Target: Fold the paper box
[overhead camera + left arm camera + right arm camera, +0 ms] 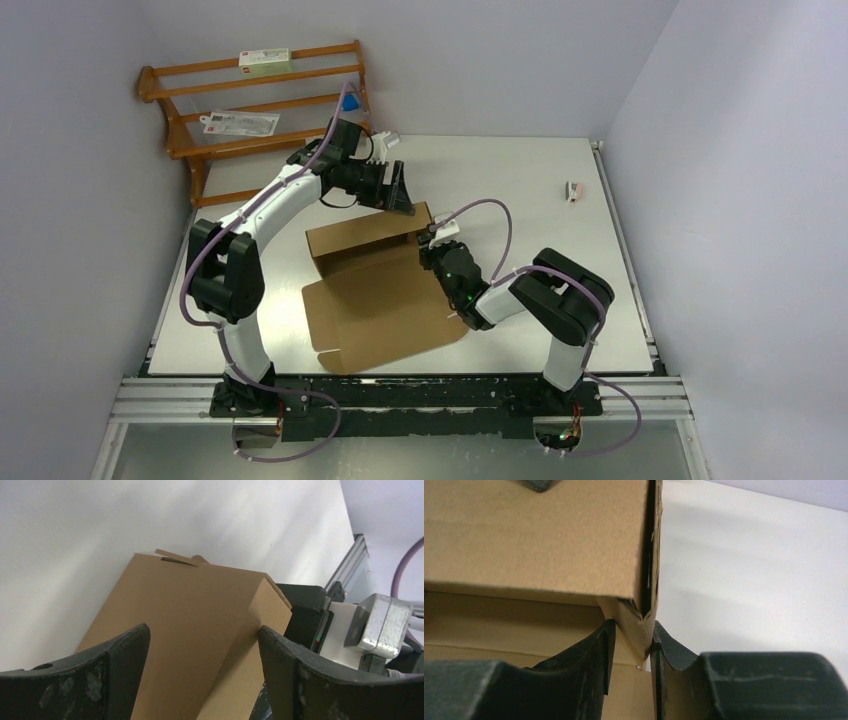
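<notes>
The paper box [385, 300] is plain brown cardboard in the middle of the table. Its back wall [365, 235] stands up and the front panel lies flat. My left gripper [400, 195] is open and hovers over the box's back right corner. In the left wrist view the box [190, 620] shows between the spread fingers [125, 652], apart from them. My right gripper [432, 245] is shut on the box's doubled right side wall. In the right wrist view that wall [644, 615] is pinched between the fingertips [606, 640], and the back wall [534, 535] rises to its left.
A wooden rack [260, 105] holding white packets [265, 60] stands at the back left by the wall. A small white object [573, 190] lies at the table's far right. The metal rail [400, 395] with the arm bases runs along the near edge.
</notes>
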Controlling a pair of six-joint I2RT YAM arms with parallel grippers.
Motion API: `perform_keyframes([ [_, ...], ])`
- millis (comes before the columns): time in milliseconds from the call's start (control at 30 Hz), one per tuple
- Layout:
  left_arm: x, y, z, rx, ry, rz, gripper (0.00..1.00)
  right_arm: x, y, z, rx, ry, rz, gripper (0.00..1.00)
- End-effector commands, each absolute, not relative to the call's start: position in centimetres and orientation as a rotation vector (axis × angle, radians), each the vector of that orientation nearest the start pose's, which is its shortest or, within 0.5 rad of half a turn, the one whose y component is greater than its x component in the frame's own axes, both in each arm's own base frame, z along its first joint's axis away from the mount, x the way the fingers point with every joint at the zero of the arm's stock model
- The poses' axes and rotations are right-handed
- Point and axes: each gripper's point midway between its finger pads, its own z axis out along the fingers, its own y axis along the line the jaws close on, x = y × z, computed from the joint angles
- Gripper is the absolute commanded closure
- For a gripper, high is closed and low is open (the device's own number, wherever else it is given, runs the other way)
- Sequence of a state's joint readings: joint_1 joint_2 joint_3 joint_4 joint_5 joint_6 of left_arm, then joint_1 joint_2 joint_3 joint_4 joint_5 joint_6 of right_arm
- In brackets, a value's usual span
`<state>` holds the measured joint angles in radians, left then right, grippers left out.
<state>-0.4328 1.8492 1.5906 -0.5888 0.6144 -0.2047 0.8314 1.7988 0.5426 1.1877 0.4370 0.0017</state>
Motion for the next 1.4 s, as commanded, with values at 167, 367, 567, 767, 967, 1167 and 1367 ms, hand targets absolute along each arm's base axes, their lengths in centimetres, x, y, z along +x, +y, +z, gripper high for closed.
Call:
perform_keyframes([
  [167,36.0,-28.9,18.1,0.56,2.392,-1.137,0.17,36.4,28.6,14.7,-0.252,1.44,0.362,0.72],
  [367,37.3,-26.9,18.7,0.462,2.373,-1.181,0.16,36.5,28.7,14.9,-0.245,1.48,0.379,0.87],
  [567,37.1,-27.2,18.8,0.439,2.348,-1.29,0.16,36.5,28.2,13.7,-0.242,1.565,0.342,0.91],
  [767,36.7,-27.7,18.3,0.431,2.353,-1.356,0.18,36.9,28.0,13.0,-0.209,1.595,0.321,0.85],
  [967,36.1,-28.5,17.9,0.445,2.361,-1.391,0.18,37.3,29.0,13.8,-0.208,1.568,0.359,0.78],
  [1167,35.7,-29.0,17.4,0.449,2.37,-1.42,0.18,37.8,29.4,14.2,-0.217,1.541,0.349,0.74],
  [1367,35.2,-29.6,17.3,0.466,2.371,-1.446,0.19,38.5,29.6,14.2,-0.224,1.524,0.334,0.71],
])
